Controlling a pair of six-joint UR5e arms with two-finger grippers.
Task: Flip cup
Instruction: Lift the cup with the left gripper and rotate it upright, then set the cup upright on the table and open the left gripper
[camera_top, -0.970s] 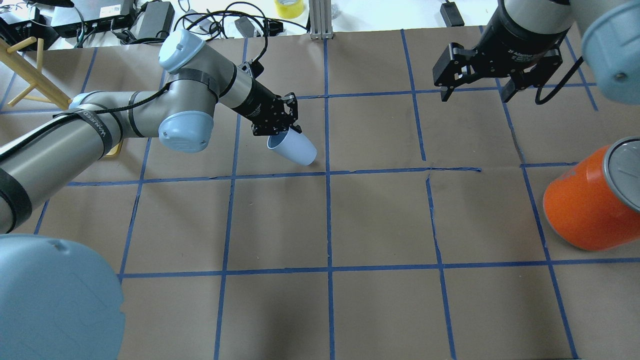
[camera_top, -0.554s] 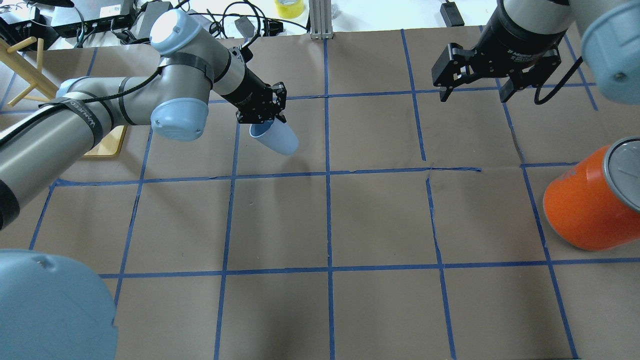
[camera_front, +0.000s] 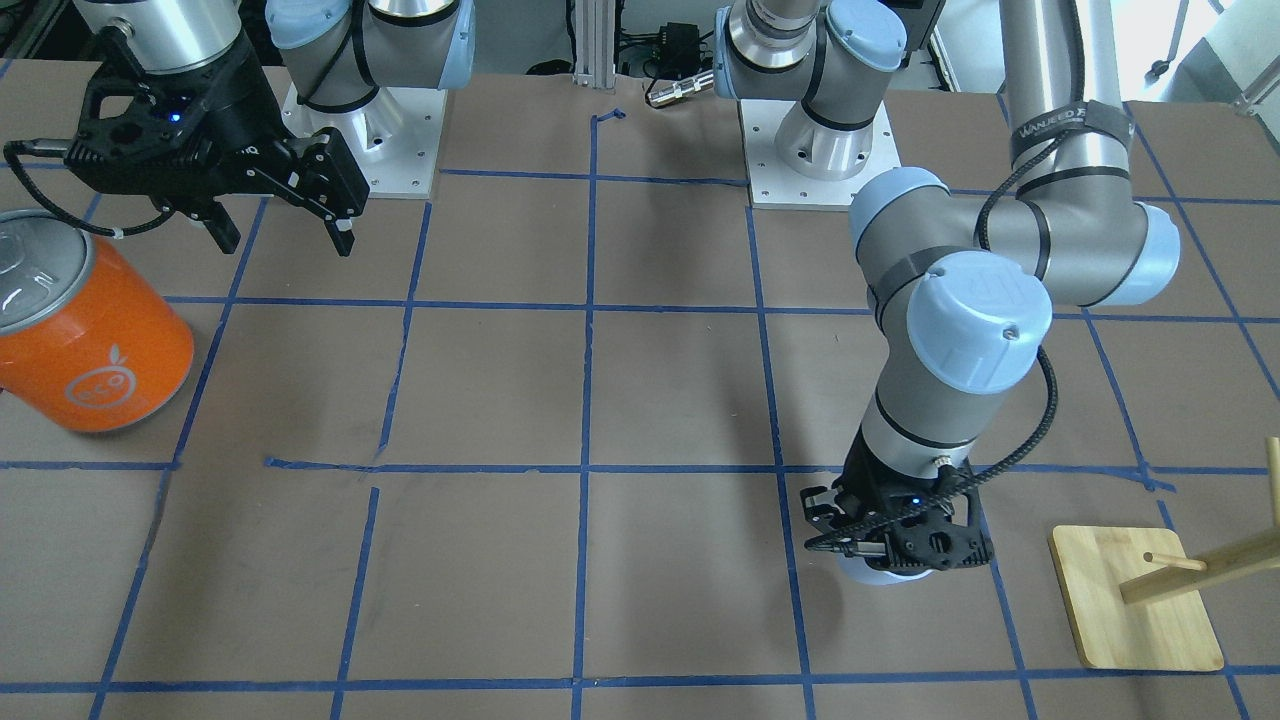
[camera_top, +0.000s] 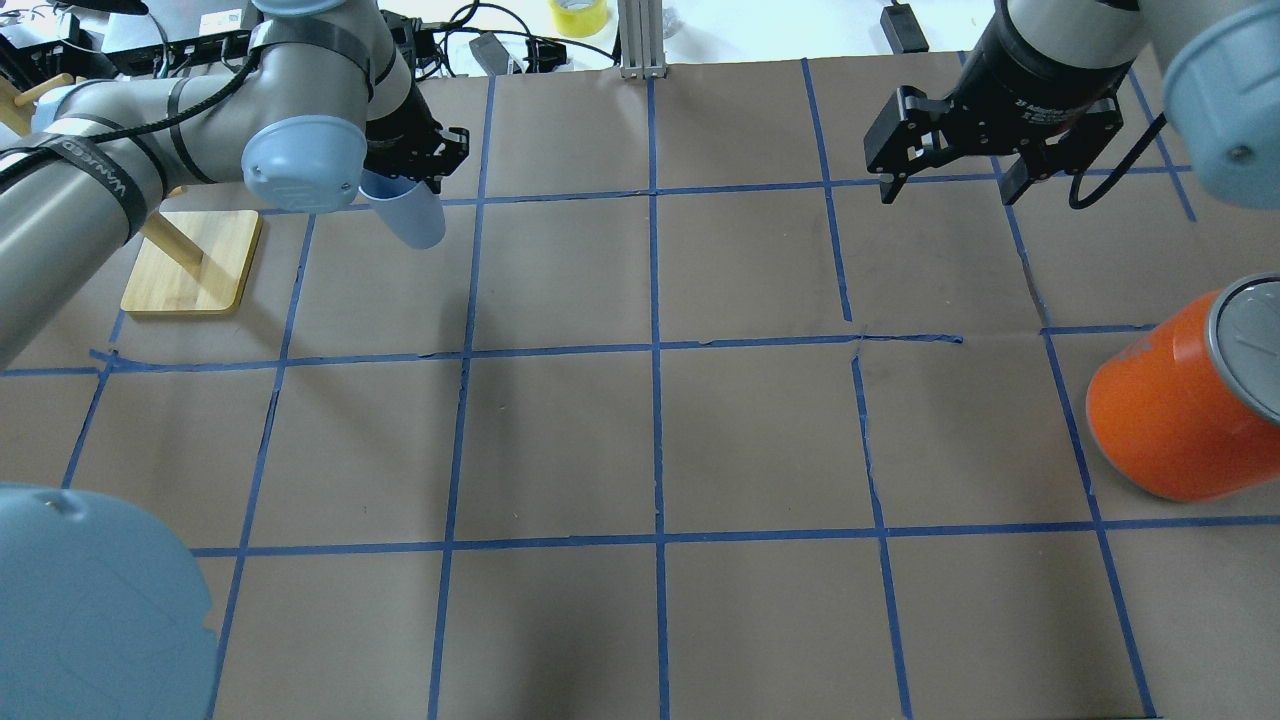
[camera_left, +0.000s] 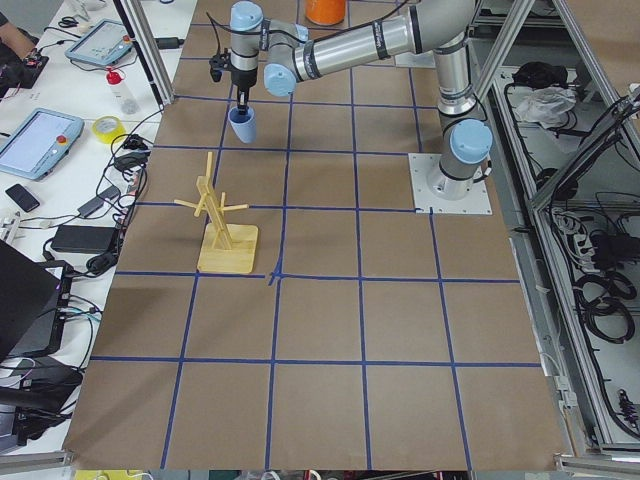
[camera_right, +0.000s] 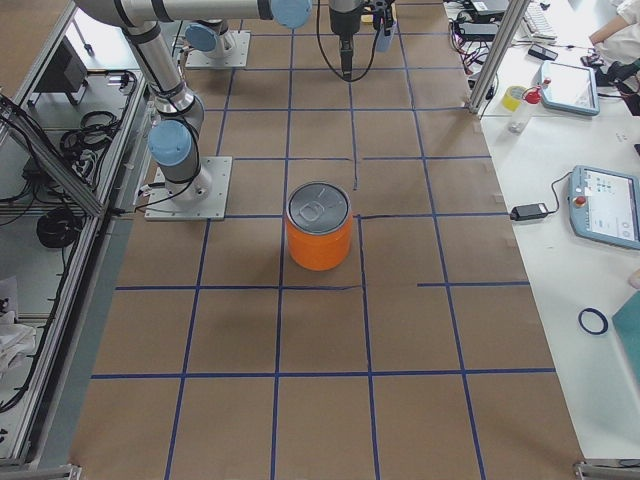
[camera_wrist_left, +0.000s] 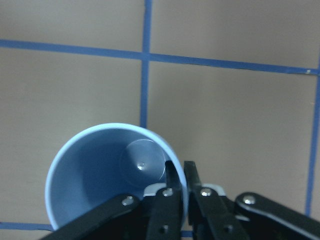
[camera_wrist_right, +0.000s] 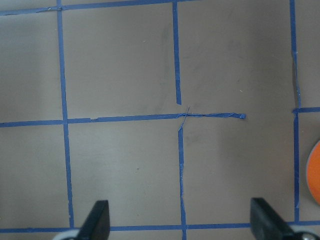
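The pale lavender-blue cup (camera_top: 410, 215) hangs mouth-up from my left gripper (camera_top: 415, 165), near the far left of the table. In the left wrist view the fingers (camera_wrist_left: 172, 180) pinch the rim, one inside and one outside, and I look down into the cup (camera_wrist_left: 100, 170). From the front only a sliver of the cup (camera_front: 880, 574) shows under the left gripper (camera_front: 900, 545). Its base is clear of the table. My right gripper (camera_top: 950, 185) is open and empty, high over the far right; it also shows in the front view (camera_front: 285, 235).
A big orange can (camera_top: 1165, 420) with a silver lid stands at the right edge. A wooden peg stand on a square base (camera_top: 190, 260) stands just left of the cup. Brown paper with blue tape grid lines (camera_top: 655, 345) covers the table.
My left arm has carried the cup left and toward the far edge, and turned it from tilted on its side to nearly upright, mouth up. The right arm has not moved.
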